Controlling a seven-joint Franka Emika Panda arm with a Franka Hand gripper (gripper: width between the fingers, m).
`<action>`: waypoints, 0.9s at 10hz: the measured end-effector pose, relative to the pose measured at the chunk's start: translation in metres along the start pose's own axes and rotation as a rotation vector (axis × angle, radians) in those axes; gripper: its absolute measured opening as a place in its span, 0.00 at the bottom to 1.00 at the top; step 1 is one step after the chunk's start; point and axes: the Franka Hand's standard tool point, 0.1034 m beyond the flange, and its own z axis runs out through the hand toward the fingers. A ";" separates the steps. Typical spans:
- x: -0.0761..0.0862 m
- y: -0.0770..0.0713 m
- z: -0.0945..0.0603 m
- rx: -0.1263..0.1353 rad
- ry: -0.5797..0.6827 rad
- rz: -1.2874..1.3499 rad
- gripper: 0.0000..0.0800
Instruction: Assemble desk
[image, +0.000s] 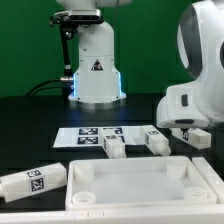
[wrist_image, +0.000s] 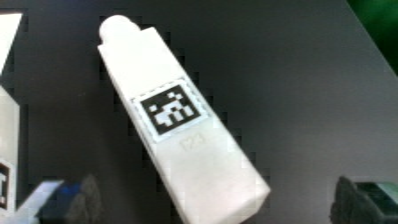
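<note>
1. Just behind the white rail nearest in the exterior view lies the large flat white plastic desk top (image: 145, 190), with raised sockets at its corners, flat on the black worktop (image: 30, 125)
2. Just off its corner, at the exterior view's left, a blocky white square leg (image: 35, 181) lies on its side with its black-and-white tag facing up
3. Behind the top's far edge, two more white tagged legs (image: 113, 148) (image: 156, 140) lie near each other, just in front of the thin white marker board (image: 90, 134)
4. At the exterior view's right, the big white robot arm (image: 195, 70) reaches down over the fourth white leg (wrist_image: 178, 110), which lies on the worktop, tag up
5. In the wrist view the tool (wrist_image: 214, 198) is spread wide: its fingertips (wrist_image: 54, 197) stand on either side of the leg's end, apart from it, gripping nothing
6. Farthest back stands the arm's white base (image: 97, 65)
</note>
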 end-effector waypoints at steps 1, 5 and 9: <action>0.000 0.001 0.000 0.001 0.000 0.002 0.81; 0.001 -0.001 0.024 -0.007 -0.057 0.040 0.81; 0.007 0.001 0.034 -0.018 -0.087 0.072 0.81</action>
